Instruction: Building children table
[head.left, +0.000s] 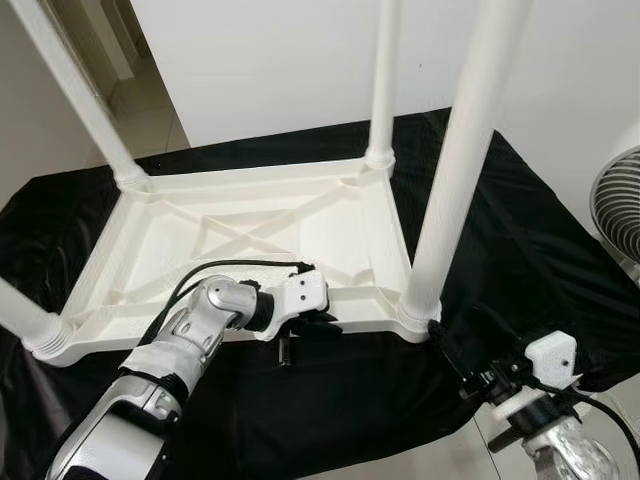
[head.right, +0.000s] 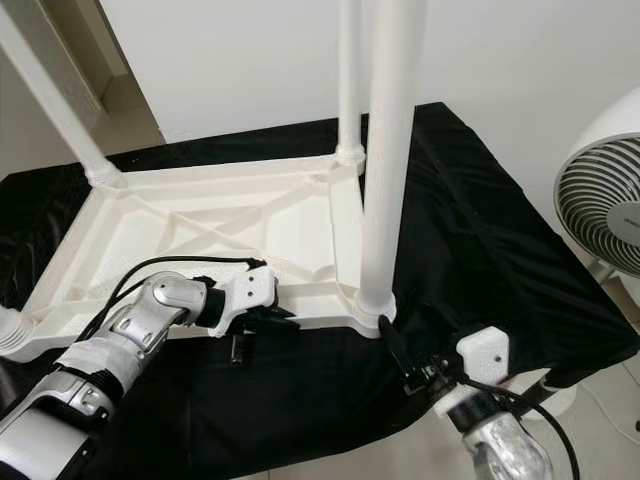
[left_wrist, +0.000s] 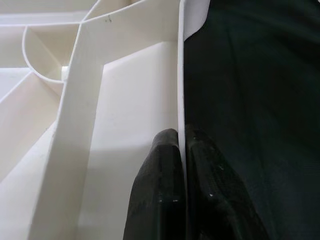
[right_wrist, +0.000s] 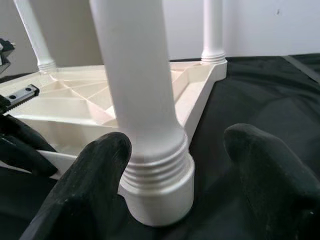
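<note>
A white plastic children's table (head.left: 250, 240) lies upside down on a black cloth (head.left: 500, 230), with its legs pointing up. My left gripper (head.left: 318, 322) is shut on the table's near rim (left_wrist: 181, 75), one black finger on each side of the thin wall (left_wrist: 182, 137). My right gripper (right_wrist: 175, 150) is open at the near-right corner. Its two fingers (right_wrist: 95, 170) stand on either side of the threaded base of the near-right leg (head.left: 455, 170), just short of it. The far-right leg (head.left: 383, 80), far-left leg (head.left: 80, 90) and near-left leg (head.left: 25, 320) stand in their sockets.
A white floor fan (head.right: 605, 205) stands on the floor to the right of the cloth-covered surface. The cloth's front edge hangs down close to my arms. A light tiled floor (head.left: 140, 110) shows at the far left.
</note>
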